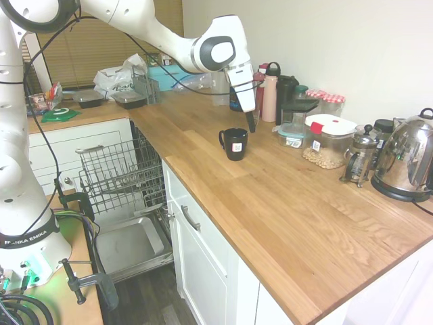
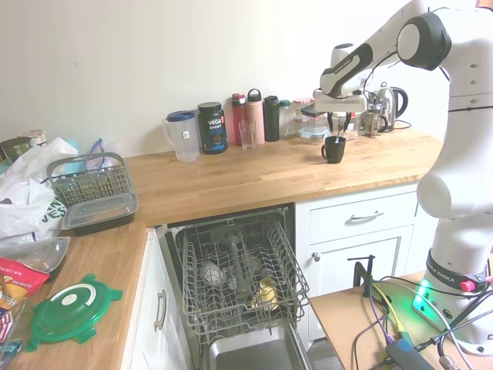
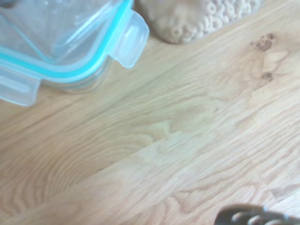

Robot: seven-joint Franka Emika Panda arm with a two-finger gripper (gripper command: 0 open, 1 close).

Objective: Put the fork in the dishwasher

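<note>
A dishwasher [image 2: 239, 277] stands open under the oak worktop [image 1: 304, 203], well away from the black mug [image 1: 235, 143] and below its level. Its steel-lined door [image 1: 128, 247] is dropped flat and its wire rack [image 1: 115, 172] is pulled out, so the appliance looks ready to be loaded from above.

The white Franka arm [image 1: 169, 34] reaches across the worktop to the mug. Its gripper [image 1: 250, 123] points down at a slight tilt, just beside the mug on the wall side and a little above its rim, clear of the wood. That height probably lets it pass over the crowded worktop without knocking anything.

On the far side of the mug from the dishwasher stands a jar of cereal rings [image 1: 325, 145]. A clear food box with a teal-rimmed lid [image 3: 61, 42] sits between that jar and the mug. Both fill the upper part of the wrist view, so the gripper hangs over the bare strip of worktop next to them.

The second wide view shows the gripper's fingers apart. The fork's handle can be picked out in that view too, rising out of the mug up to the gripper. A small, blurred grey shape [image 3: 258, 217] with a bumpy outline shows at the bottom edge of the wrist view. The pictures do not settle whether the fork is held or only standing in the mug. Either way, the task looks unfinished, with the crossing from the mug to the rack yet to come.
</note>
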